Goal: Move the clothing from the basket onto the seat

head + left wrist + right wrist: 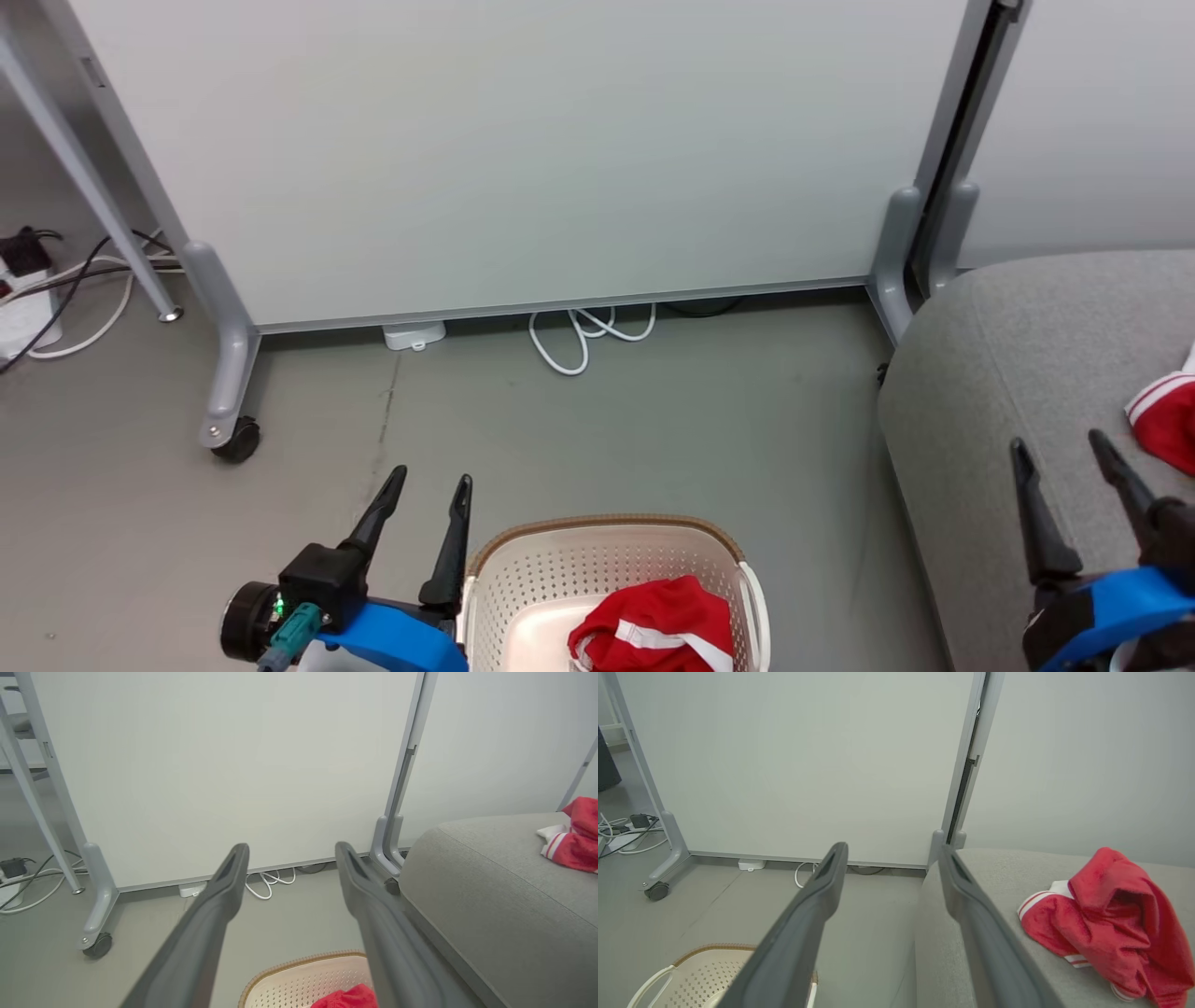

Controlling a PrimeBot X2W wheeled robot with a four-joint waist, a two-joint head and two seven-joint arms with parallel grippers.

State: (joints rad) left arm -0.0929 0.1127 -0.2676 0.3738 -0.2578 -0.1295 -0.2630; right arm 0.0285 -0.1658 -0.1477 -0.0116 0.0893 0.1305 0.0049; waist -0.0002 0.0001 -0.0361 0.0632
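Head view is showing the basket [607, 525] sitting on the grey floor [653, 420], with a red garment [653, 623] lying crumpled inside it, a white stripe facing up. The left hand [431, 478] is hovering just beside the basket's left rim, its two dark fingers standing apart and gripping nothing. To the right of the basket, the seat [1008, 373] is standing close by, and a second red garment [1111, 924] with white trim is lying bunched on its cushion, well apart from the basket. The right hand [1057, 443] is hanging over the seat, to the right of the basket, fingers spread and holding nothing, with the second red garment lying just to their right. Behind the basket, a white panel [523, 159] on grey wheeled legs is standing, and a looped white cable [583, 338] is lying under its lower edge.
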